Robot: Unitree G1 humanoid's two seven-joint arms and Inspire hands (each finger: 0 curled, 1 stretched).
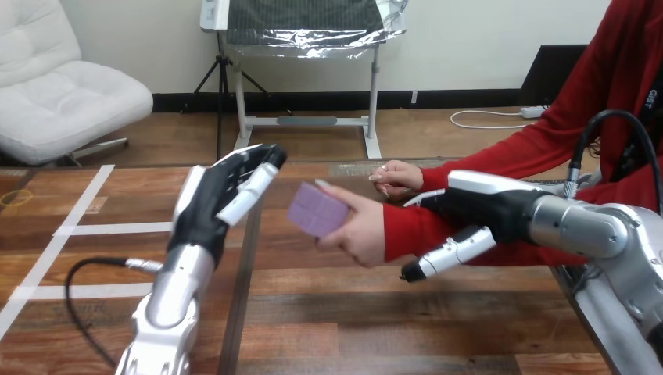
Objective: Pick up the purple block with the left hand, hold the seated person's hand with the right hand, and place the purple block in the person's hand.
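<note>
Fingers are extended on both hands: left hand (208, 205) beside the purple block (317, 209) gripped by the person's hand (361, 233), right hand (478, 205) at the sleeve (406, 230).

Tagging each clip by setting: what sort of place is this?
Probably a robot test bench for handovers: a wooden table marked with white tape, and the robot's left hand open beside a purple block held in the seated person's hand.

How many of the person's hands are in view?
2. One person's hand holds the purple block mid-view; the other person's hand lies just behind it, farther across the table.
</note>
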